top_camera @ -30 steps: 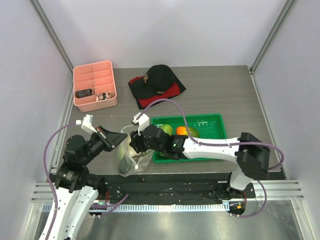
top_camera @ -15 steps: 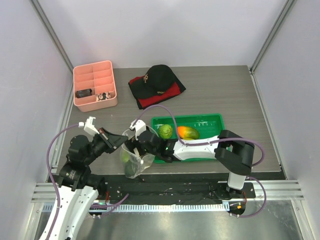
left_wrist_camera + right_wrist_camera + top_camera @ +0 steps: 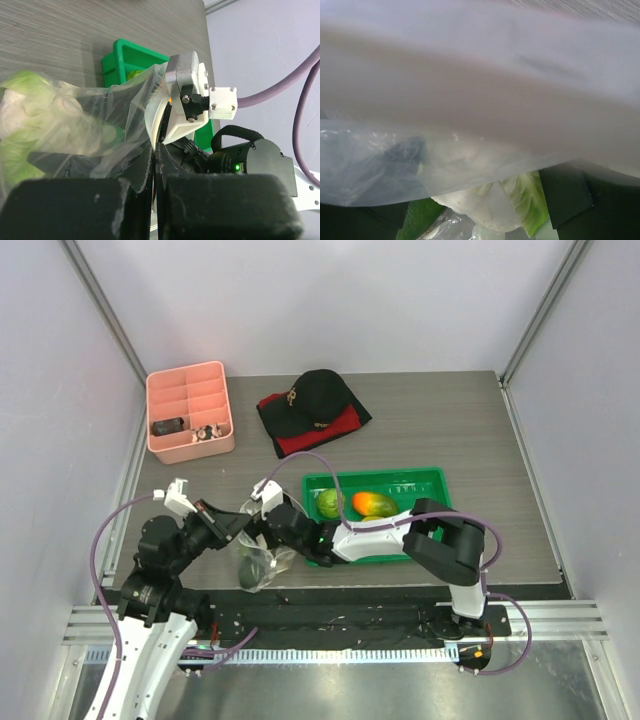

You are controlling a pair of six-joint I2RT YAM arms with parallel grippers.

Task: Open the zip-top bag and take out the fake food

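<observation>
grey wood-grain table (image 3: 450, 420), green tray (image 3: 430, 478) with a few loose toy pieces, clear zip-top bag (image 3: 262, 562) just left of it, my left gripper (image 3: 154, 156) pinching its rim, my right gripper (image 3: 268, 540) spread wide in its mouth, fake food inside, cabbage (image 3: 512, 200) between my right fingers

Pale walls (image 3: 350, 300) are enclosing a grey wood-grain worktop (image 3: 450, 420). Metal posts (image 3: 108, 312) are rising at both back corners.

Three cameras meet on the zip-top bag (image 3: 258, 562)
The top camera looks down on it from high above. The left wrist camera views it close alongside. The right wrist camera sits against its film.
</observation>
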